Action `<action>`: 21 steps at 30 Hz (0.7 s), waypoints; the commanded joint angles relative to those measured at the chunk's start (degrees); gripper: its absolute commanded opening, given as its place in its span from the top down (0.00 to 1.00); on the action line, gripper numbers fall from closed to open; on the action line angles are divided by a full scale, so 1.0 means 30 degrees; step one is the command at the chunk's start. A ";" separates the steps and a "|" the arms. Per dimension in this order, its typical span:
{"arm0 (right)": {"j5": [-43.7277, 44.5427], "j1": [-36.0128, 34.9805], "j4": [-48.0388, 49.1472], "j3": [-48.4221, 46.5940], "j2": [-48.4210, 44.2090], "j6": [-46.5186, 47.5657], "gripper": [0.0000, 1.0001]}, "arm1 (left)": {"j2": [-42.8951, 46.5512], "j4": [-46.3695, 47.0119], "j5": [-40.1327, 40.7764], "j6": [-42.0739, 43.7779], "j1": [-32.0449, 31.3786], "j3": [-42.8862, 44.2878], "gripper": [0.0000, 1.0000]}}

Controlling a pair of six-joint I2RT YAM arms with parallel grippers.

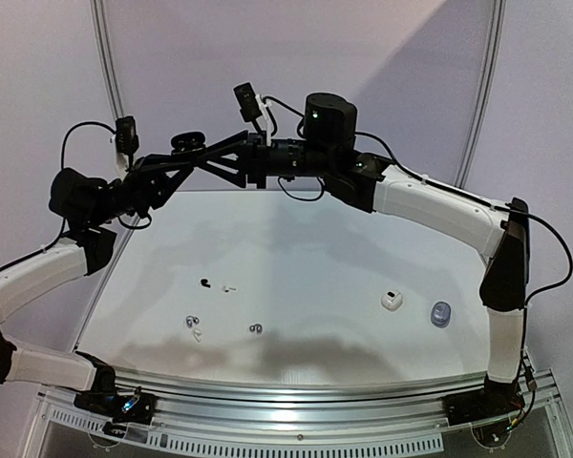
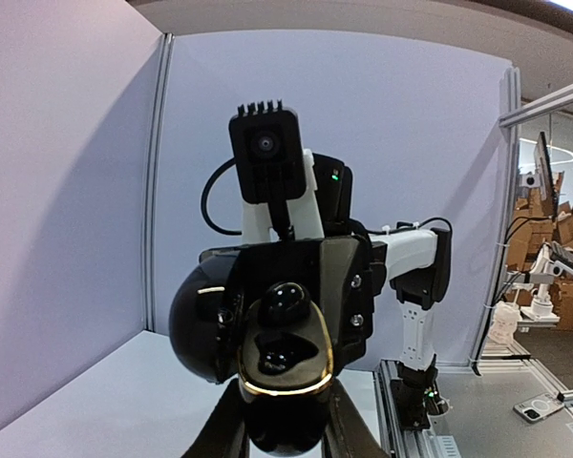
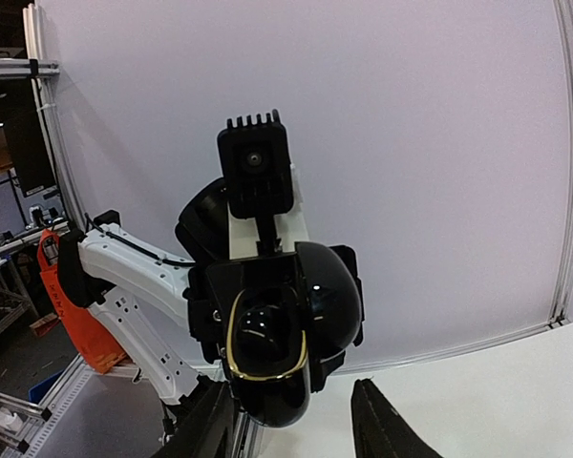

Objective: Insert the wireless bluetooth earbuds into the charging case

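My left fingers [image 2: 231, 425] are pinched tight on a glossy black, pebble-shaped charging case [image 2: 288, 372]. It is gold-rimmed, and its domed lid is swung open at 9 o'clock. My right fingers [image 3: 377, 425] stand parted and hold nothing, with the case toward their 11 o'clock. Loose earbuds [image 1: 204, 282], black, white and silvery, dot the matte white table [image 1: 315, 248] around 7 o'clock.

Plain white table [image 1: 315, 239]. Left of the middle, toward the near edge: black bud [image 1: 204, 282], white bud [image 1: 231, 287], grey bud [image 1: 256, 328], pale buds [image 1: 198, 334] bunched together. Toward the right edge, 2 cases: white case [image 1: 392, 301], bluish case [image 1: 441, 314].
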State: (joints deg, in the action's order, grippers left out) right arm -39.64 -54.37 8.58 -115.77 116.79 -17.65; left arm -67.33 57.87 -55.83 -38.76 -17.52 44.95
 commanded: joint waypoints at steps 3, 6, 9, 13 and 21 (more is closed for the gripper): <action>-0.0399 -0.0070 -0.0506 -0.0738 0.0615 -0.0004 0.65 | -0.0229 0.0386 0.0212 0.0305 -0.0339 0.0486 1.00; -0.0411 -0.0060 -0.0481 -0.0782 0.0598 -0.0035 0.69 | -0.0232 0.0298 0.0230 0.0296 -0.0377 0.0457 1.00; -0.0518 -0.0065 -0.0378 -0.0852 0.0591 -0.0079 0.71 | -0.0232 0.0274 0.0225 0.0294 -0.0375 0.0410 1.00; -0.0616 -0.0046 -0.0261 -0.0918 0.0591 -0.0179 0.78 | -0.0233 0.0234 0.0223 0.0301 -0.0419 0.0403 1.00; -0.0783 -0.0076 0.0341 -0.0868 0.0580 -0.0616 0.72 | -0.0232 0.0007 0.0190 0.0187 -0.0529 0.0356 1.00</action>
State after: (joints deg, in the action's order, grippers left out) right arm -41.30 -54.37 7.94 -116.84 117.40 -18.15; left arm -67.57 57.91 -54.72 -38.61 -17.89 44.97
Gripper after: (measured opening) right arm 0.233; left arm 0.240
